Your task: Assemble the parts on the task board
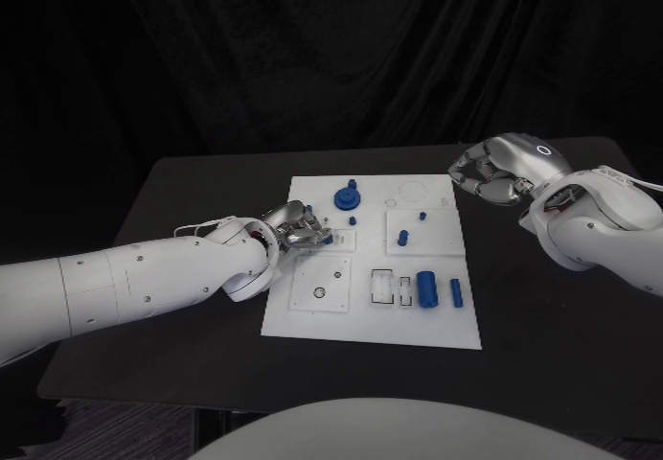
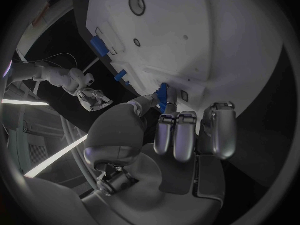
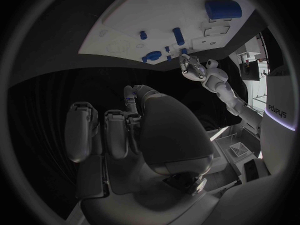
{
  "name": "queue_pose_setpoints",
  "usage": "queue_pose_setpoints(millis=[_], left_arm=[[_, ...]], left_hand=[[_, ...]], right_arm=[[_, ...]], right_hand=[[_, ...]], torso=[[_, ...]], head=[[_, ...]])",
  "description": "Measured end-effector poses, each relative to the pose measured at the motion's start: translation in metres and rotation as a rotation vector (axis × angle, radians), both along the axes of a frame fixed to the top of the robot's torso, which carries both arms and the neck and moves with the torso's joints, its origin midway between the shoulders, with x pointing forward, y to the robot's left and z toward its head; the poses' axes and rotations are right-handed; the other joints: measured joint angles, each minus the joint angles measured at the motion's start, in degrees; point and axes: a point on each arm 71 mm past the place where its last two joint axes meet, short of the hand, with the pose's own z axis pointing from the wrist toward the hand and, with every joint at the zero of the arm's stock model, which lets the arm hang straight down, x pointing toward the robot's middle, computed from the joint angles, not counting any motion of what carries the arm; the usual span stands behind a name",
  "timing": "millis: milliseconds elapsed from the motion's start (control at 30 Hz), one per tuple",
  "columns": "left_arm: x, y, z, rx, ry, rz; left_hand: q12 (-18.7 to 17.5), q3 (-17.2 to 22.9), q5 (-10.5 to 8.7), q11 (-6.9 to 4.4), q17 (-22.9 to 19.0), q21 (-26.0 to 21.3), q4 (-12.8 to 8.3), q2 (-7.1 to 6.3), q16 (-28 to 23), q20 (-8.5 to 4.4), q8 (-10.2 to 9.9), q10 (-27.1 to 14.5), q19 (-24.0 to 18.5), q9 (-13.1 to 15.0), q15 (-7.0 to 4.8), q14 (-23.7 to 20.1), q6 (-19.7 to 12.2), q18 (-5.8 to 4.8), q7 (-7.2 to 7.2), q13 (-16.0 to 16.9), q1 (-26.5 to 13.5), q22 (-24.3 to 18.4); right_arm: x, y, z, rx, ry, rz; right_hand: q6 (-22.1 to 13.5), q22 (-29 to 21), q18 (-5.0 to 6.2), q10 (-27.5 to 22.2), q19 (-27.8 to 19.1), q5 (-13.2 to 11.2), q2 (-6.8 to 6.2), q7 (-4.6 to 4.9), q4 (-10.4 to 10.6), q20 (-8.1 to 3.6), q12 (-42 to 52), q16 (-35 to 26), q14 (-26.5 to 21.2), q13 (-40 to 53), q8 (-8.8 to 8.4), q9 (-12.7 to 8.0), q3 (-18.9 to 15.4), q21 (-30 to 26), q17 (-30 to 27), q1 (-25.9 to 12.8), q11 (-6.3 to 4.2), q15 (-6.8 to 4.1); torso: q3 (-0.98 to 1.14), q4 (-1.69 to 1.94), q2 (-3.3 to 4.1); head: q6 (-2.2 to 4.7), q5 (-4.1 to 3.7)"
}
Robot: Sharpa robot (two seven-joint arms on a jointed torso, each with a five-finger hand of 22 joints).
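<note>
Risk entry, task board [image 1: 373,321] on black bench [image 1: 180,192]: small-part handling near the board's left-centre.

Left robot hand [image 1: 297,228]: over the board's left side, pinching a small blue part [image 2: 163,96] between thumb and a finger, the remaining fingers [image 2: 185,135] curled beside it. Whether the part touches the board cannot be told.

Right robot hand [image 1: 487,172]: off the board's far right corner, above the bench, fingers curled in on nothing, well apart from all parts.

Parts on board: blue disc with peg [image 1: 346,198] near the far edge; small peg [image 1: 351,220] just beside the left robot hand; upright pin on its plate [image 1: 402,238]; blue cylinder [image 1: 427,288] and slim bar [image 1: 456,292] lying near the right edge. An open round hole [image 1: 321,292] sits near the front left.

Hazards, as judged:
- Thin pinch on a small piece; a slight tilt at seating likely jams or drops it.
- Curled fingers pass close to the small peg and disc; a sweep could knock them.
- A dropped piece may roll off the board onto the bench.
- Target seat lies hidden under the left robot hand, so misalignment may go unnoticed.
</note>
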Motion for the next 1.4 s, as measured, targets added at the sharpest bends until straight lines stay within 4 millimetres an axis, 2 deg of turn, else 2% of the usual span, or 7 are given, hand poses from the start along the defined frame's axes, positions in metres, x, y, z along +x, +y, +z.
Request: queue_pose_setpoints(millis=[967, 1200, 1267, 1400], left_arm=[[0.0051, -0.0010, -0.0008, 0.005, -0.003, -0.001], [0.0046, -0.0020, -0.0007, 0.006, 0.002, -0.009], [0.0044, -0.0021, -0.0008, 0.006, 0.003, -0.011], [0.0044, -0.0014, -0.0009, 0.007, 0.004, -0.011]], left_hand=[[0.00, -0.47, -0.17, 0.01, 0.00, -0.28, 0.79, 0.16, 0.00, 0.00, 0.00, 0.01, 0.00, 0.17, -0.20, 0.20, 0.22, 0.00, 0.13, 0.00, -0.24, 0.00], [0.00, -0.95, -0.50, 0.01, 0.00, -0.27, 1.26, 0.19, 0.00, 0.00, 0.00, 0.01, 0.00, -0.01, -0.20, 0.20, 0.72, 0.00, -0.37, 0.00, -0.27, 0.00], [0.00, -1.43, -1.51, 0.01, 0.00, -0.50, 1.75, 0.19, 0.00, 0.00, 0.00, 0.01, 0.00, -0.14, -0.20, 0.20, 0.61, 0.00, -0.50, 0.00, -0.27, 0.00], [0.00, -2.93, -5.16, 0.01, 0.00, -0.68, 3.24, 0.19, 0.00, 0.00, 0.00, 0.01, 0.00, -0.77, -0.20, 0.20, 0.51, 0.00, -0.82, 0.00, -0.27, 0.00]], right_arm=[[0.0001, -0.0003, -0.0009, 0.001, 0.007, -0.004], [0.0000, -0.0004, -0.0011, 0.000, 0.009, -0.005], [0.0000, -0.0005, -0.0012, 0.000, 0.010, -0.006], [0.0001, -0.0005, -0.0014, -0.001, 0.012, -0.006]], right_hand=[[0.00, 0.00, 0.00, 0.00, 0.00, 0.00, 0.00, 0.00, 0.00, 0.00, 0.00, 0.00, 0.00, -0.01, 0.00, 0.00, 0.00, 0.00, 0.00, 0.00, 0.00, 0.00], [0.00, 0.00, 0.00, 0.00, 0.00, 0.00, 0.00, 0.00, 0.00, 0.00, 0.00, 0.00, 0.00, -0.01, 0.00, 0.00, 0.00, 0.00, 0.00, 0.00, 0.00, 0.00], [0.00, 0.00, 0.00, 0.00, 0.00, 0.00, 0.00, 0.00, 0.00, 0.00, 0.00, 0.00, 0.00, 0.01, 0.00, 0.00, 0.00, 0.00, 0.00, 0.00, 0.00, 0.00], [0.00, 0.00, 0.00, 0.00, 0.00, 0.00, 0.00, 0.00, 0.00, 0.00, 0.00, 0.00, 0.00, 0.03, 0.00, 0.00, 0.00, 0.00, 0.00, 0.00, 0.00, 0.00]], torso=[[0.01, -0.04, -0.01], [0.00, -0.04, 0.01], [0.00, -0.04, 0.01], [0.00, -0.04, 0.02]], head=[[0.00, 0.19], [0.00, -0.06], [0.00, -0.08], [0.00, -0.08]])
